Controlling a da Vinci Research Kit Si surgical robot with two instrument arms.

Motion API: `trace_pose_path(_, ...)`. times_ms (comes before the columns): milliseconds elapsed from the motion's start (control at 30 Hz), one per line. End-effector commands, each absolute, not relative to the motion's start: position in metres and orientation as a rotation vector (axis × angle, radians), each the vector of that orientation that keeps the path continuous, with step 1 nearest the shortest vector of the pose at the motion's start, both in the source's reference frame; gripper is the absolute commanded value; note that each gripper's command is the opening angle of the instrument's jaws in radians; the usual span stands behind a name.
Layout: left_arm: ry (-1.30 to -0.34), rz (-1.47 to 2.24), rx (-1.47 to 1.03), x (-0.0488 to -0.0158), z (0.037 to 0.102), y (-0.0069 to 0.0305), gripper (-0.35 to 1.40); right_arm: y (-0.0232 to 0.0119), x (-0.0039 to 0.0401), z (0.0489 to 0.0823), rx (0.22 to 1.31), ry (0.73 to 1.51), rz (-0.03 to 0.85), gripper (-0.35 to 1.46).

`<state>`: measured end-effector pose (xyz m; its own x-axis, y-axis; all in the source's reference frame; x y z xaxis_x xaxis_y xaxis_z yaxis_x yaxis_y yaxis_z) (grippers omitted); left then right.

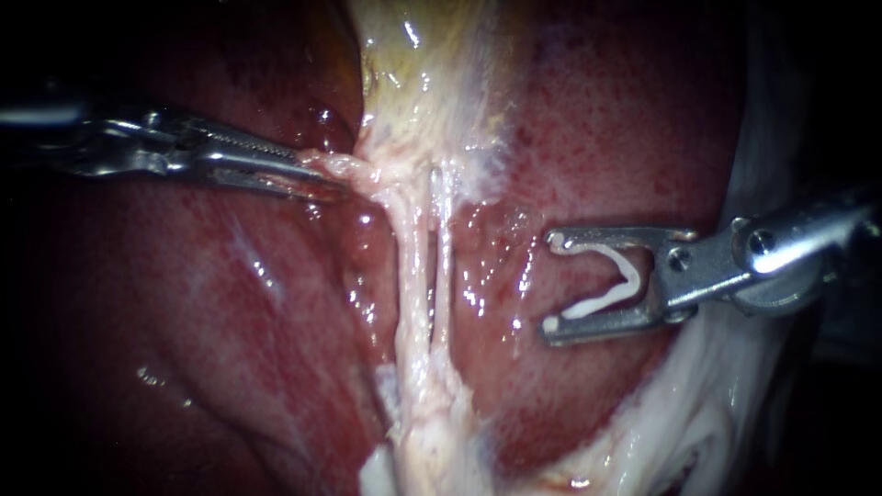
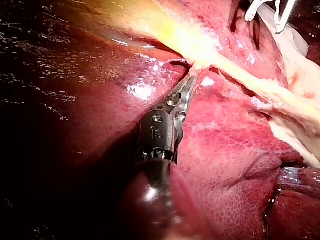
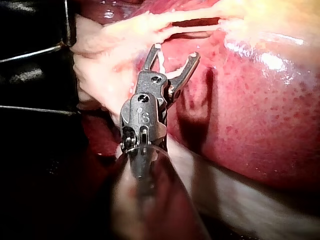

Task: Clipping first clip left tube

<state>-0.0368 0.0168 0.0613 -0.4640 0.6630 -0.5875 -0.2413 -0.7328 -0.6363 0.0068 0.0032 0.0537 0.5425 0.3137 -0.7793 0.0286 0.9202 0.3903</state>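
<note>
Two pale tubes run side by side down the middle, the left tube (image 1: 413,266) beside the right tube (image 1: 444,257), below the yellowish gallbladder (image 1: 413,64). My left instrument (image 1: 323,174) has its jaws shut on pale tissue at the gallbladder's neck, pulling it leftward; the left wrist view shows the same grip (image 2: 190,79). My right instrument (image 1: 551,283) hovers over the liver right of both tubes, touching neither. Its jaws stand wide apart and carry a white clip (image 1: 611,285) seated against both. In its own view the right instrument (image 3: 174,52) points at the tubes (image 3: 170,22).
Red liver (image 1: 230,303) surrounds the tubes on both sides. Whitish fatty tissue (image 1: 698,404) lies under and beside the right instrument's shaft. A dark edge with metal rods (image 3: 35,80) shows beside the right instrument in its wrist view.
</note>
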Motion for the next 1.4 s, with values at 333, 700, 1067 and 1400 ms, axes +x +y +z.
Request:
trace_pose_path(333, -0.616, 2.181, -1.166, -0.0323, 0.0543, 0.0206, -0.35, 0.0033, 0.0067, 0.0537, 0.381, 0.991, 0.166, 0.50)
trace_pose_path(700, -0.592, 2.184, -1.166, -0.0325, 0.0534, 0.0201, -0.35, 0.0017, 0.0110, 0.0549, 0.425, 1.007, 0.147, 0.50)
trace_pose_path(1067, -0.592, 2.184, -1.165, -0.0326, 0.0534, 0.0201, -0.35, -0.0006, 0.0163, 0.0574, 0.563, 1.092, 0.255, 0.50)
trace_pose_path(1400, -0.590, 2.183, -1.165, -0.0327, 0.0535, 0.0200, -0.35, -0.0015, 0.0181, 0.0601, 0.643, 1.125, 0.308, 0.50)
